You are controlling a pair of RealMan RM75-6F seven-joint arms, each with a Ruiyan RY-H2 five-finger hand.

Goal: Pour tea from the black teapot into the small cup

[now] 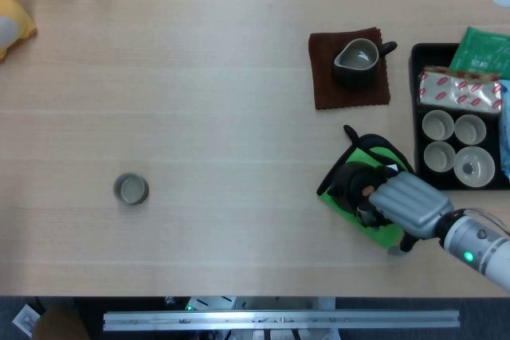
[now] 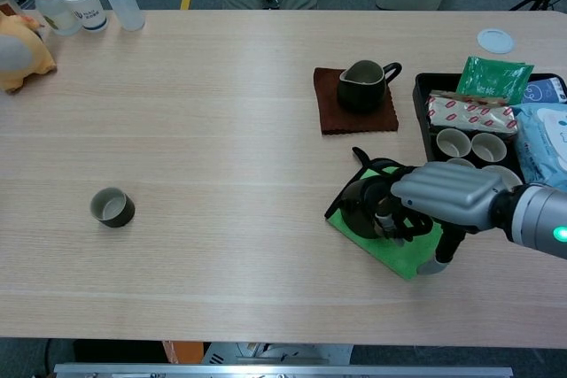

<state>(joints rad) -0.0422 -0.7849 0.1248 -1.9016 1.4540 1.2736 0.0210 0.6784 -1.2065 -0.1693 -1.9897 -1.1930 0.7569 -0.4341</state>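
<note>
The black teapot stands on a green cloth at the front right of the table. My right hand lies over its right side, with the fingers curled down around the handle and lid and hiding that part. The pot's spout does not show on the left. Far to the left, alone on the bare wood, sits the small dark cup, upright and empty. No view shows my left hand.
A dark pitcher sits on a brown mat behind the teapot. A black tray at the right edge holds several white cups and snack packets. A yellow toy and bottles stand at the far left.
</note>
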